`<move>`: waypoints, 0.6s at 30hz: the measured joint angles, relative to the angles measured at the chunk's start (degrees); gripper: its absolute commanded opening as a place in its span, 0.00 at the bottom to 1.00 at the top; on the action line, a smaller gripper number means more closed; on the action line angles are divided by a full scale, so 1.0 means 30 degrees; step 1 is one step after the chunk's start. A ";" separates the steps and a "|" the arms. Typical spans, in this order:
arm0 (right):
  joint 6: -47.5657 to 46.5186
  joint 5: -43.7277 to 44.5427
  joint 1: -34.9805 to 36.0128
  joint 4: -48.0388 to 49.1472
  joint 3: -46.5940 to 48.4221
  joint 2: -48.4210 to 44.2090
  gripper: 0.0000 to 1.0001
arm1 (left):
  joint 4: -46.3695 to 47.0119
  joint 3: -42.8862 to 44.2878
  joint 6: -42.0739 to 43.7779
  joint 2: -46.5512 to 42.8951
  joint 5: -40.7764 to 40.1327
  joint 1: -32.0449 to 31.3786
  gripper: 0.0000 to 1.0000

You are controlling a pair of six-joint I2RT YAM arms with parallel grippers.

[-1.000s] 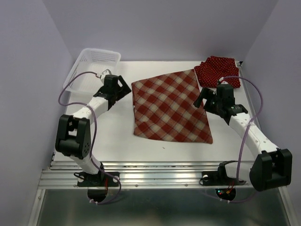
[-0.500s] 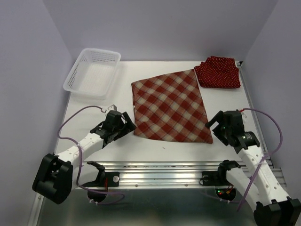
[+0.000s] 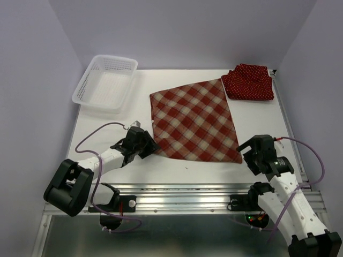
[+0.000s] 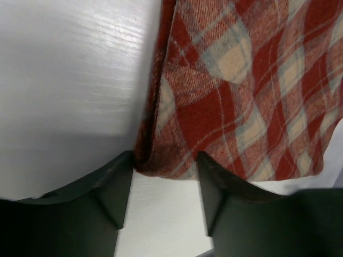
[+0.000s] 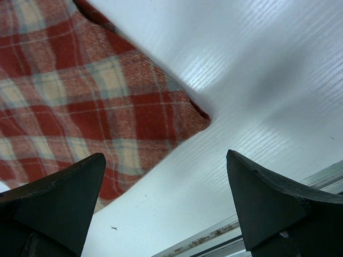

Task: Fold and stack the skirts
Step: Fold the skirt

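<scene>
While the left tool straddled a corner of the plaid skirt, clenched or not I could not tell, the right tool stood released just short of another corner; dotted skirts lay well beyond it.

Lab test booth: plain walls, white table, aluminium rail.
</scene>
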 measured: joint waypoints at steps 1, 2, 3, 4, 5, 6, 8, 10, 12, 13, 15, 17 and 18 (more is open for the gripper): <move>0.0066 -0.0015 0.0000 0.0036 -0.0007 0.0372 1.00 | 0.0109 0.0000 0.0007 0.0117 0.0087 -0.0087 0.43; 0.0204 -0.0036 0.0000 0.0160 -0.0066 0.0911 1.00 | 0.0146 0.0000 -0.0044 0.0211 0.0080 -0.0197 0.36; 0.0299 -0.0087 0.0000 0.0306 -0.0175 0.1246 1.00 | 0.0087 -0.0109 -0.0087 0.0284 0.0095 -0.0262 0.11; 0.0401 -0.0160 0.0000 0.0474 -0.0342 0.1617 1.00 | 0.0124 -0.0240 -0.0240 0.0357 0.0117 -0.0277 0.00; 0.0517 -0.0270 0.0000 0.0663 -0.0590 0.2033 1.00 | 0.0073 -0.0357 -0.0189 0.0430 0.0124 -0.0328 0.00; 0.0634 -0.0393 0.0000 0.0780 -0.0809 0.2346 1.00 | 0.0160 -0.0386 -0.0306 0.0481 0.0175 -0.0321 0.00; 0.0911 -0.0539 0.0000 0.0918 -0.1275 0.2776 1.00 | 0.0219 -0.0379 -0.0357 0.0488 0.0153 -0.0357 0.00; 0.1144 -0.0619 0.0000 0.0940 -0.1530 0.2929 1.00 | 0.0219 -0.0379 -0.0372 0.0495 0.0131 -0.0357 0.00; 0.1348 -0.0612 0.0000 0.1086 -0.1574 0.2900 0.92 | 0.0153 -0.0342 -0.0408 0.0495 0.0087 -0.0357 0.00; 0.1362 -0.0605 0.0000 0.1188 -0.1574 0.2885 0.89 | 0.0124 -0.0335 -0.0423 0.0495 0.0066 -0.0357 0.00; 0.1413 -0.0597 0.0000 0.1574 -0.1625 0.2885 0.80 | 0.0087 -0.0313 -0.0423 0.0481 0.0066 -0.0357 0.00; 0.1450 -0.0597 0.0000 0.2106 -0.1843 0.2922 0.72 | 0.0044 -0.0313 -0.0423 0.0452 0.0073 -0.0357 0.00; 0.1508 -0.0597 0.0000 0.2331 -0.1967 0.3053 0.66 | 0.0007 -0.0313 -0.0423 0.0437 0.0073 -0.0357 0.00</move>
